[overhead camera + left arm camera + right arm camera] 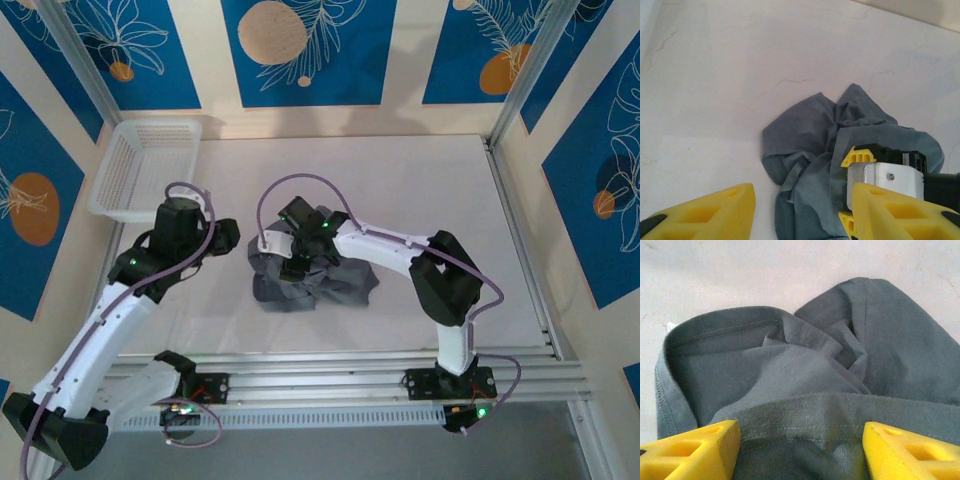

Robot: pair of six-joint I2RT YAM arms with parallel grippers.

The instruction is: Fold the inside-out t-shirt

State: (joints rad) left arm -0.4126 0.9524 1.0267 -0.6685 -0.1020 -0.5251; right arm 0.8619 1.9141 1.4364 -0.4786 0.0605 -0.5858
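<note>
1. The inside-out t-shirt (318,282) lies crumpled in a heap at mid-table. In the top view the right arm's wrist hides its upper part, and sleeves and neck cannot be told apart.
2. The right gripper (800,452) stands over the heap with jaws wide. Grey cloth is bunched between the yellow fingers but not pinched, and the frame's bottom edge cuts the fingers off.
3. The left gripper (801,212) hangs near the shirt's left side, jaws half open, holding nothing.
4. A pale sliver (670,326) at the cloth's left edge is too small to identify.
5. Bare table (420,180) opens behind and to the right. A white basket (150,160) sits in the far-left corner, well apart.
</note>
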